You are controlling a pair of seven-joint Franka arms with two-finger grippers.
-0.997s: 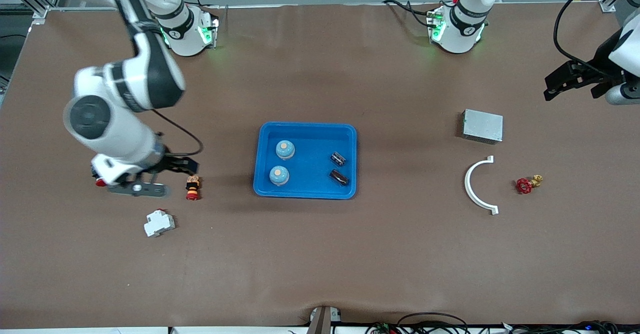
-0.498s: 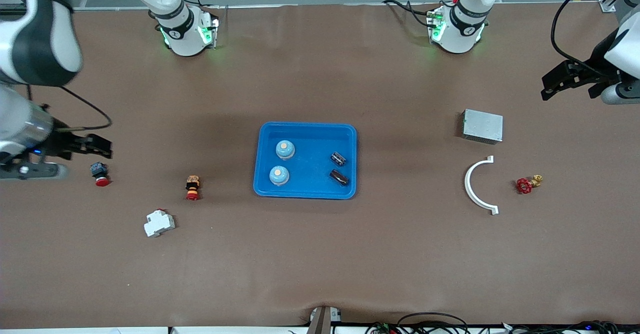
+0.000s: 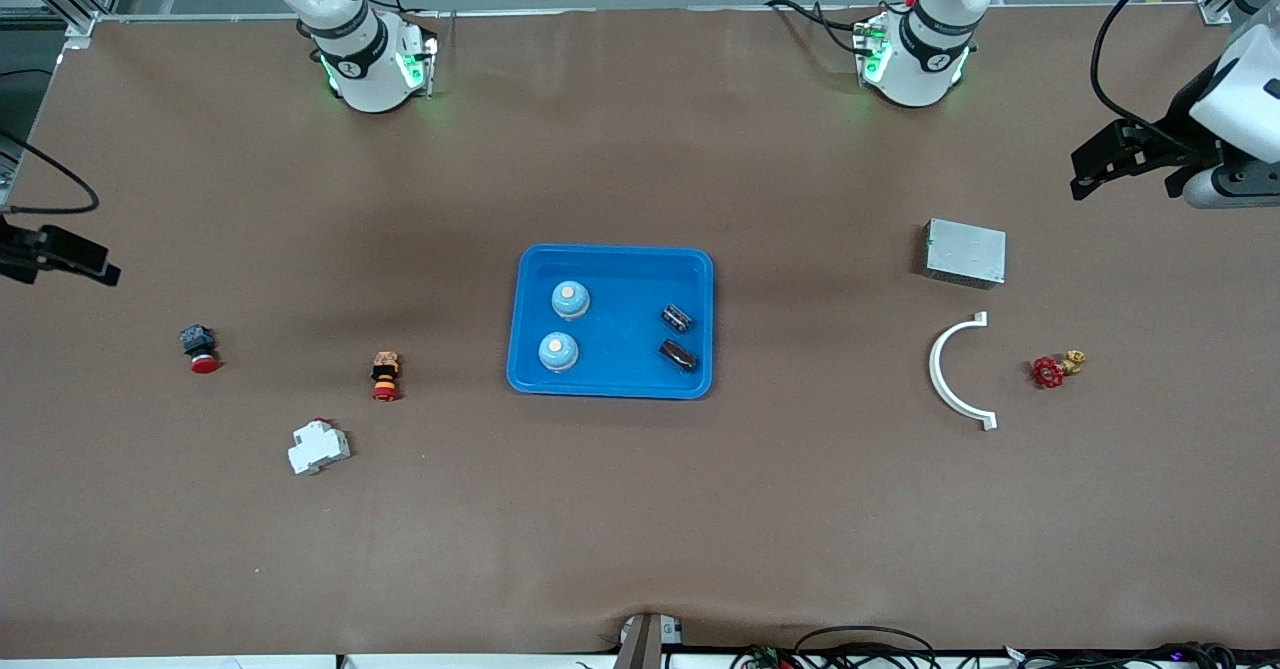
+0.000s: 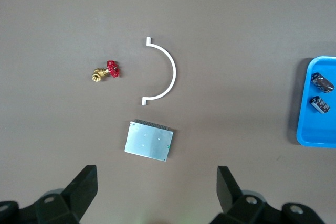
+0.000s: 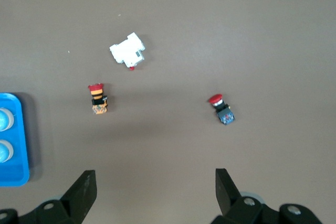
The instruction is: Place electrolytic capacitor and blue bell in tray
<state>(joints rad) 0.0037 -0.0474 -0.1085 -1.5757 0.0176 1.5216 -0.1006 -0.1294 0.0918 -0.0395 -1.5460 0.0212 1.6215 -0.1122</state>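
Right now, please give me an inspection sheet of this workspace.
Surface: brown table, flat.
Job's things: two blue bells and two capacitors lie in the tray.
Clutter: grey box, white arc, red valve, two red buttons, white breaker.
Grippers: left gripper open near the grey box; right gripper open over the right arm's end.
Cables: bundle at the table's near edge.
Surroundings: grey floor with a yellow line and metal frame parts beyond the table's far edge.

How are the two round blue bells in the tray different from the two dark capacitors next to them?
The blue bells are pale blue domes with a light spot on top; the capacitors are dark, almost black, cylinders. The bells sit upright on their bases, while the capacitors lie on their sides. The bells look bigger than the capacitors. The bells are toward the right arm's end of the tray, the capacitors toward the left arm's end. All four rest inside the tray, untouched by either hand.
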